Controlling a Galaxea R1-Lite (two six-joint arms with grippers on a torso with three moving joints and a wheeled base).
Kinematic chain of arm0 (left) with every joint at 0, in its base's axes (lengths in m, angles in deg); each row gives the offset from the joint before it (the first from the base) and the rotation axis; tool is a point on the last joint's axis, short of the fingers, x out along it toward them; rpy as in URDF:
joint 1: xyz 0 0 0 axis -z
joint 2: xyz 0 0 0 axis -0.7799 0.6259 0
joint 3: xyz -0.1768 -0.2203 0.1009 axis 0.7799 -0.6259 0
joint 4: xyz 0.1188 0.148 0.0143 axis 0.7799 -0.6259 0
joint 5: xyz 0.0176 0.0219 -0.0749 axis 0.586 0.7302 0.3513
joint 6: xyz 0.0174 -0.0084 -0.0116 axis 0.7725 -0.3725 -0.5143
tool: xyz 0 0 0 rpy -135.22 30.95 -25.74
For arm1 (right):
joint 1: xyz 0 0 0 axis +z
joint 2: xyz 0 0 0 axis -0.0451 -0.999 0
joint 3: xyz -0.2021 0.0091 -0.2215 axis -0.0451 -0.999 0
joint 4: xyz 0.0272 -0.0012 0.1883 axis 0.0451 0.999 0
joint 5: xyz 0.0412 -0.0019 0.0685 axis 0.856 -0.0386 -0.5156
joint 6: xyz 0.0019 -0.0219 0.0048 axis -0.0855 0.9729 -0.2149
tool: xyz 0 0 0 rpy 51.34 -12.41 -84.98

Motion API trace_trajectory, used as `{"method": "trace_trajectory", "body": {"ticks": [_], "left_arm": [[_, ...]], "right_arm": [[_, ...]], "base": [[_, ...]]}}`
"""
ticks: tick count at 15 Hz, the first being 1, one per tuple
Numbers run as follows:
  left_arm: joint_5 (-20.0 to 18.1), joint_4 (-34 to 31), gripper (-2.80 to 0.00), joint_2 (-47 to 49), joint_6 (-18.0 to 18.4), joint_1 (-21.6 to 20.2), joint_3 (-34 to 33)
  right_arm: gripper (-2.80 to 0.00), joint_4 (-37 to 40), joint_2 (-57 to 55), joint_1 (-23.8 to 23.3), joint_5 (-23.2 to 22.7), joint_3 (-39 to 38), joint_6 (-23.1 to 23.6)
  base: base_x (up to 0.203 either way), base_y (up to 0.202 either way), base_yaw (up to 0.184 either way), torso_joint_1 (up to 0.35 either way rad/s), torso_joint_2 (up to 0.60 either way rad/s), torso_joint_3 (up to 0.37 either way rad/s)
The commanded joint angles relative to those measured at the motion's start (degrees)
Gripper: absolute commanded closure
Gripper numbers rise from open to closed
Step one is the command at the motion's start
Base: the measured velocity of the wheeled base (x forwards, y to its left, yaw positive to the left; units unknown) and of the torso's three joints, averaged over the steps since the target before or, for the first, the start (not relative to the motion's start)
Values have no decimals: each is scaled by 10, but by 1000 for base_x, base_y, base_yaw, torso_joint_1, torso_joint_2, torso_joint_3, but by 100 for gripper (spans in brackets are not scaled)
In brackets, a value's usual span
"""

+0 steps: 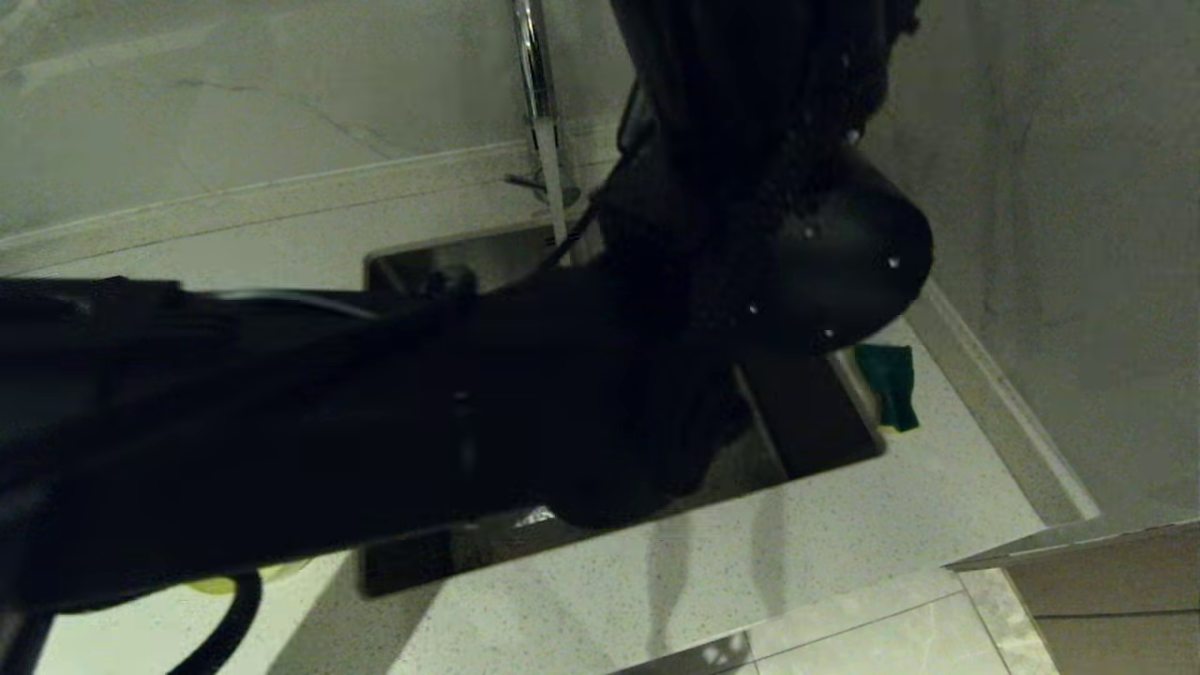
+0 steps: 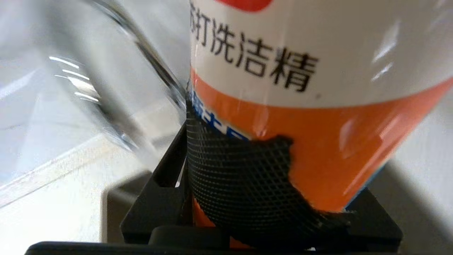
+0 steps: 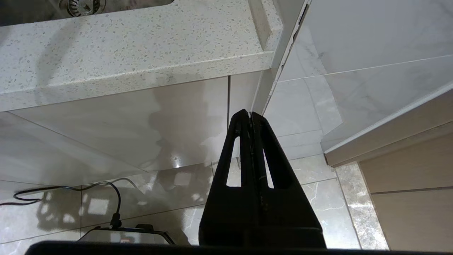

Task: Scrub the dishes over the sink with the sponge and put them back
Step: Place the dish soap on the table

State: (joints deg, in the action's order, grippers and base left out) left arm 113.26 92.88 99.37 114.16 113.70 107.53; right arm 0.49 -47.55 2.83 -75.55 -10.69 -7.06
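Note:
My left gripper (image 2: 265,202) is shut on a detergent bottle (image 2: 318,106) with a white and orange label; a black mesh patch lies on the bottle between the fingers (image 2: 159,191). My left arm (image 1: 375,412) crosses the head view and covers most of the sink (image 1: 816,412). The sponge (image 1: 886,384), green side up, lies on the counter at the sink's right rim. A yellow edge (image 1: 220,583) under the arm may be one of the dishes; the others are hidden. My right gripper (image 3: 250,114) hangs shut and empty below the counter edge.
The chrome faucet (image 1: 544,122) rises behind the sink and passes blurred beside the bottle (image 2: 141,49). The speckled counter (image 1: 712,572) runs in front, with a wall at the right (image 1: 1059,234). The drain strainer (image 3: 83,5) shows past the counter edge.

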Motion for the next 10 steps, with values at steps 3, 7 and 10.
{"method": "trace_trajectory", "body": {"ticks": [3,7,10], "left_arm": [[-63,7,0,-118,-10,0,-1],[-113,-2,0,-179,-37,0,-1],[-120,-13,0,-217,-52,-3,0]], "right_arm": [[0,0,1,0,0,0,0],[0,0,0,0,0,0,0],[0,0,0,0,0,0,0]], "base": [[0,0,0,0,0,0],[0,0,0,0,0,0],[0,0,0,0,0,0]]}}
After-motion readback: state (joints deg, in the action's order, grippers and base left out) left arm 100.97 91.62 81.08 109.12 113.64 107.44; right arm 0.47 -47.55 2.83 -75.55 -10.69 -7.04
